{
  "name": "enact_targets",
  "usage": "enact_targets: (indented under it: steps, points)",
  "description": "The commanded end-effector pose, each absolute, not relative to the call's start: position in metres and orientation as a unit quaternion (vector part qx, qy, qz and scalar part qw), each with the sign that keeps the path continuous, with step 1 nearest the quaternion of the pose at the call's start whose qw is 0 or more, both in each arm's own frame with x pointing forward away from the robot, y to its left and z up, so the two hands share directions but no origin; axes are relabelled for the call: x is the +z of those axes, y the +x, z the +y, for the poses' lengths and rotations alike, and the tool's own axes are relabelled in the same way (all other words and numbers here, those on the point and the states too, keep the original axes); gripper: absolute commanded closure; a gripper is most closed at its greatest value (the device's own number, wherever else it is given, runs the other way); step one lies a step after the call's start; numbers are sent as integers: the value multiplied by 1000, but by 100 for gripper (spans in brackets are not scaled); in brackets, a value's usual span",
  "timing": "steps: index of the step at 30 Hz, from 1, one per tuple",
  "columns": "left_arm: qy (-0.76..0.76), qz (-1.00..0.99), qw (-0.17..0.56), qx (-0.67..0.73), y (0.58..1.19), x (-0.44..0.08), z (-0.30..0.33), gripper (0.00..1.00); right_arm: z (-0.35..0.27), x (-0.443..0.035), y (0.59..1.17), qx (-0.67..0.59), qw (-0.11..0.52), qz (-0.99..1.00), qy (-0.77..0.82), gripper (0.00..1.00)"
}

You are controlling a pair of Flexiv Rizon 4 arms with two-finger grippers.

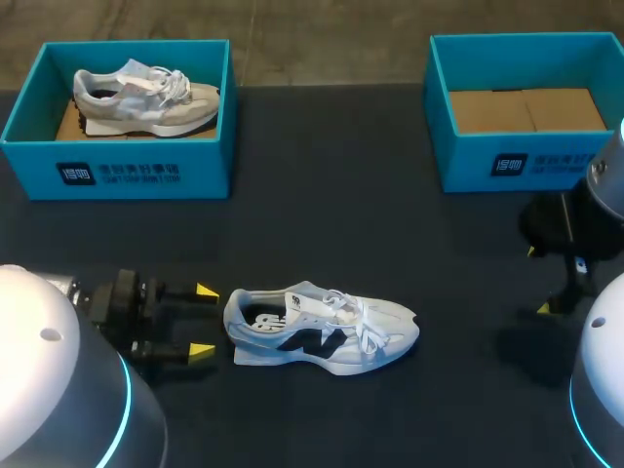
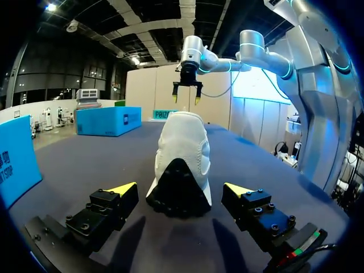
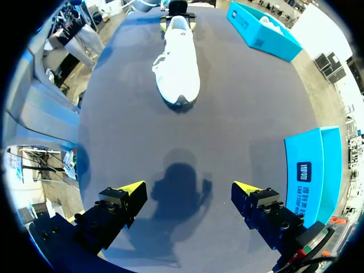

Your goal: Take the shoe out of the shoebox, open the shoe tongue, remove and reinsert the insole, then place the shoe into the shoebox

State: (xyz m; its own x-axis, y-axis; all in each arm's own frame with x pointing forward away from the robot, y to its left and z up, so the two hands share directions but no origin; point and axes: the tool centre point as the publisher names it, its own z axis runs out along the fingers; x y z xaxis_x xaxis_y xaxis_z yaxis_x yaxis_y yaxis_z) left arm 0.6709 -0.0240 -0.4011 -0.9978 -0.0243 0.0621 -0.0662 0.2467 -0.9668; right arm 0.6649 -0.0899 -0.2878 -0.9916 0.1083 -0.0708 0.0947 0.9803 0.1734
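The white shoe (image 1: 322, 330) rests on the dark bench (image 1: 322, 224) with its long axis running left to right, heel pointing at the left pincer (image 1: 204, 321), whose spread fingers flank the heel without touching, toe pointing toward the right pincer (image 3: 192, 190), open and well apart.

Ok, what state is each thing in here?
white shoe: upright on the table, out of any box, not held.
grey shoe: lying in the left box.
left box: open.
right box: open, no shoe in it.
left gripper: open, just behind the white shoe's heel, not touching.
right gripper: open, holding nothing.
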Motion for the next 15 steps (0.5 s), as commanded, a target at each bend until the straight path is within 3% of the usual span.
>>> enact_targets:
  steps: [1,15]
  points:
    - [28,-792,14,609,674,-404,-34,0,-91,-288,663,85,42,994,50,0]
    - [29,-790,26,611,680,-409,-46,0,-91,-288,663,85,42,994,50,0]
